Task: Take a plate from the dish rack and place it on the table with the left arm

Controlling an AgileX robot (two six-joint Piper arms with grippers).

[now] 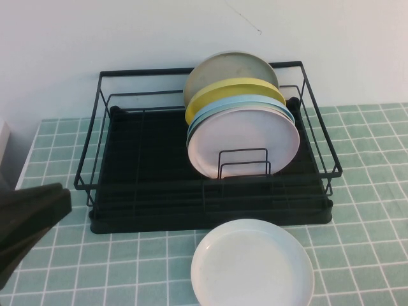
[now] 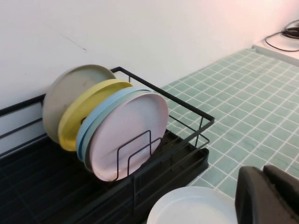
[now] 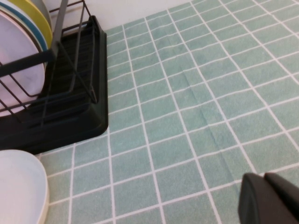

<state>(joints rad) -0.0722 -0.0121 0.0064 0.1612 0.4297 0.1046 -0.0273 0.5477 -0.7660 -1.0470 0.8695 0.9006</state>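
Observation:
The pale mint-white plate (image 1: 252, 264) lies flat on the green tiled table (image 1: 363, 210), just in front of the black wire dish rack (image 1: 146, 191). It also shows in the left wrist view (image 2: 191, 207) and in the right wrist view (image 3: 18, 186). My left gripper (image 1: 60, 197) is at the table's left, apart from the plate, shut and empty; in its wrist view (image 2: 266, 179) the fingers lie together beside the plate. My right gripper (image 3: 264, 179) is shut and empty over bare tiles to the right of the rack (image 3: 79, 107); it is out of the high view.
Several plates stand upright in the rack's right half: a pale pink one (image 1: 245, 143) in front, then light blue (image 1: 242, 102), yellow (image 1: 229, 89) and grey-beige (image 1: 229, 67). The rack's left half (image 1: 146, 153) holds nothing. A white wall rises behind.

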